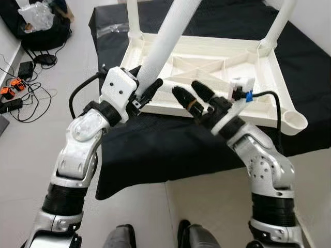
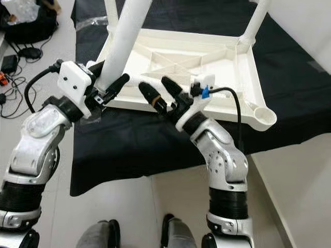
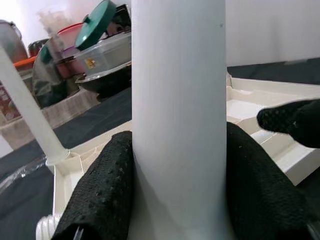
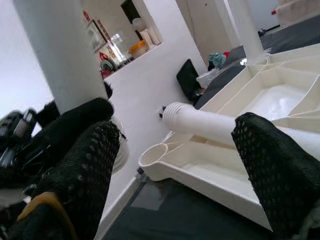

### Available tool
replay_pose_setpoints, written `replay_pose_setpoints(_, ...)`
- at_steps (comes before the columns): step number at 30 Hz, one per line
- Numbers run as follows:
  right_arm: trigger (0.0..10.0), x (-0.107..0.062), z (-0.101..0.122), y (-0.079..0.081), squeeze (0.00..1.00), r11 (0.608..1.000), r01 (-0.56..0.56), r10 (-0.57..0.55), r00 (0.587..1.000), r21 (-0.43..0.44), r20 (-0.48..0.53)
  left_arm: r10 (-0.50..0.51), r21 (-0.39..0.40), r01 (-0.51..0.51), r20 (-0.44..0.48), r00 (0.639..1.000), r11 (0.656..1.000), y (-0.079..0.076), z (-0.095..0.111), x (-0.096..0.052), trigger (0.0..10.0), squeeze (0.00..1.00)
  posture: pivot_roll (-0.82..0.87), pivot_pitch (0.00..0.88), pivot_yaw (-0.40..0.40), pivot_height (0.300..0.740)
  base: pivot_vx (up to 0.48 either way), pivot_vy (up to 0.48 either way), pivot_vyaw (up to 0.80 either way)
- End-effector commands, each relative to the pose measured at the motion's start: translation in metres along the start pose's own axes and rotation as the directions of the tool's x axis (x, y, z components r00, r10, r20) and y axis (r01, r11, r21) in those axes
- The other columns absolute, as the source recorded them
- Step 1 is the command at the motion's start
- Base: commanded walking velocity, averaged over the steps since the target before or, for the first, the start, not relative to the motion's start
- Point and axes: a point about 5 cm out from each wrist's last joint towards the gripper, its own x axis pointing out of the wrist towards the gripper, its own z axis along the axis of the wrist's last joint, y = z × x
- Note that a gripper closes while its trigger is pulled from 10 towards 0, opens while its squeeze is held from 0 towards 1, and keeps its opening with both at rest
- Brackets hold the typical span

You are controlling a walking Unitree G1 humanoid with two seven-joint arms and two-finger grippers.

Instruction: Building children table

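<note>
A white children's table top (image 1: 269,77) lies upside down on a black cloth (image 1: 155,150). Two white legs stand in its far corners (image 1: 132,15) (image 1: 282,20). My left gripper (image 1: 146,80) is shut on the lower part of a third white leg (image 1: 165,36), which leans over the top's near left corner. In the left wrist view that leg (image 3: 177,115) sits between both black fingers (image 3: 100,190). Just right of it, my right gripper (image 1: 186,88) hangs open over the near rim, holding nothing. The near right corner socket (image 1: 295,121) is a bare cup.
Cables, chargers and a power strip (image 1: 20,93) lie on the floor at the left, with a black bag (image 1: 41,26) behind them. Plastic containers with a green lid (image 3: 100,30) stand beyond the table. A threaded white tube end (image 4: 200,122) lies beyond my right fingers.
</note>
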Motion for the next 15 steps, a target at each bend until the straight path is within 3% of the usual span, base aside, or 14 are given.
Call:
replay_pose_setpoints(1,10.0,-0.004,-0.001,-0.002,0.0,0.999,-0.013,0.012,1.0,0.049,0.009,0.001,-0.013,-0.002,-0.004,1.0,1.0,-0.005,0.004,-0.003,10.0,0.0,0.03,0.162,-0.051,0.74,0.0,0.0,0.0)
replay_pose_setpoints(5,10.0,-0.005,0.001,-0.003,0.0,0.998,-0.017,0.016,1.0,0.063,0.026,-0.004,-0.021,0.003,-0.014,1.0,1.0,-0.011,0.005,-0.007,10.0,0.0,0.03,0.162,-0.052,0.74,0.0,0.0,0.0)
replay_pose_setpoints(6,10.0,-0.003,0.007,-0.002,0.0,0.998,-0.019,0.015,0.998,0.056,0.067,-0.018,-0.072,0.014,-0.042,0.999,0.997,-0.024,0.004,-0.015,10.0,0.0,0.03,0.168,-0.052,0.74,0.0,0.0,0.0)
replay_pose_setpoints(11,10.0,-0.001,0.013,-0.001,0.0,0.999,-0.02,0.015,0.995,0.049,0.097,-0.029,-0.102,0.023,-0.058,0.998,0.995,-0.033,0.003,-0.019,10.0,0.0,0.03,0.168,-0.052,0.74,0.0,0.0,0.0)
replay_pose_setpoints(12,10.0,0.003,0.02,0.002,0.0,0.999,-0.034,0.03,0.991,0.028,0.13,-0.038,-0.124,0.027,-0.085,0.996,0.992,-0.043,0.002,-0.026,10.0,0.0,0.03,0.168,-0.058,0.74,0.0,0.0,0.0)
replay_pose_setpoints(15,10.0,0.004,0.023,0.002,0.0,0.999,-0.046,0.042,0.989,0.022,0.138,-0.033,-0.132,0.02,-0.097,0.995,0.991,-0.046,0.001,-0.028,10.0,0.0,0.02,0.166,-0.061,0.74,0.0,0.0,0.0)
